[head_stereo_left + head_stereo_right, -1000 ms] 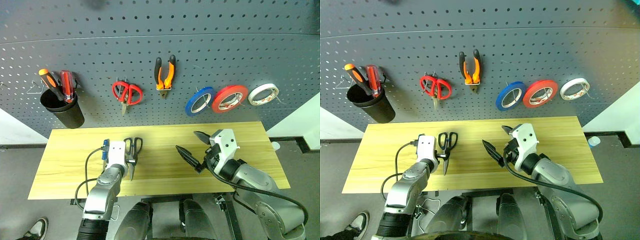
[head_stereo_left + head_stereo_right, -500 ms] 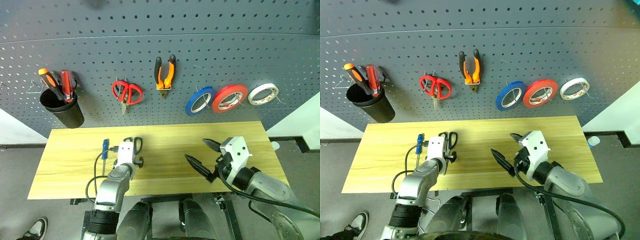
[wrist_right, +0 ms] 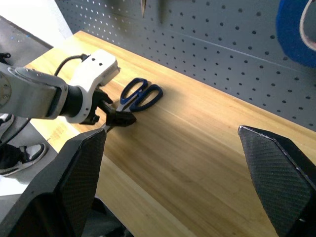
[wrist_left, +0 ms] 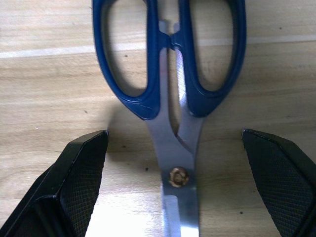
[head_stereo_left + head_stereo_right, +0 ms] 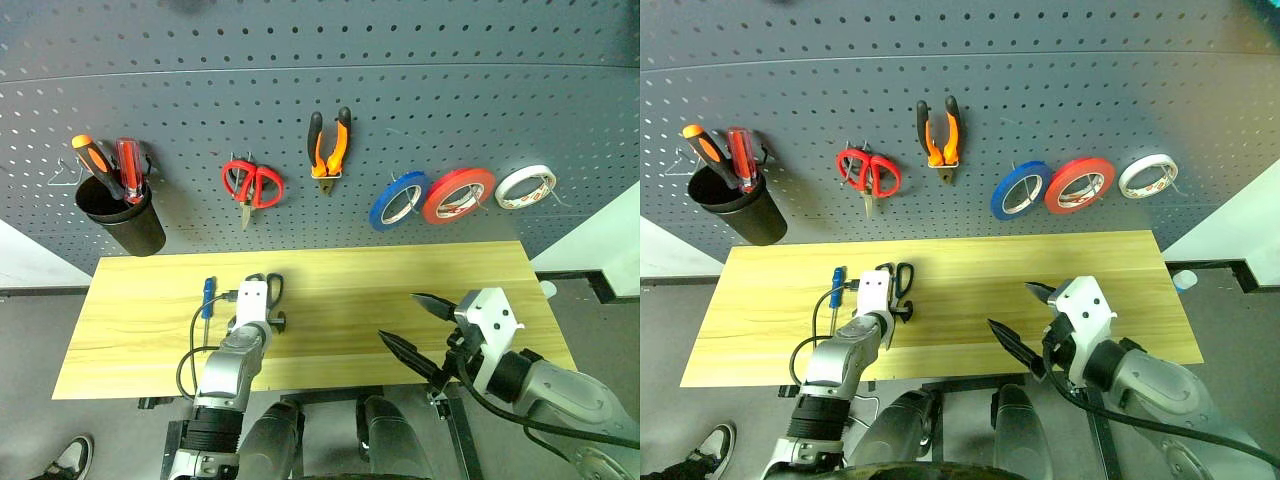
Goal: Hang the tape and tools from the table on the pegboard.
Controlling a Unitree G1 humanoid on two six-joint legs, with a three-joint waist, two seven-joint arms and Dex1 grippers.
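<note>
I am seeing the steel scissors [image 4: 173,123] lying flat on the bench [image 5: 400,290] left of its middle, handles toward the pegboard [image 5: 400,90], blades toward the front edge, my left gripper [image 4: 173,197] straddling them with fingers wide apart, holding nothing.

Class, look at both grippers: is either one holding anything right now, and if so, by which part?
Nothing is held. The left gripper stands open astride the scissors near their pivot, fingers apart from them. The right gripper is open in the air.
</note>
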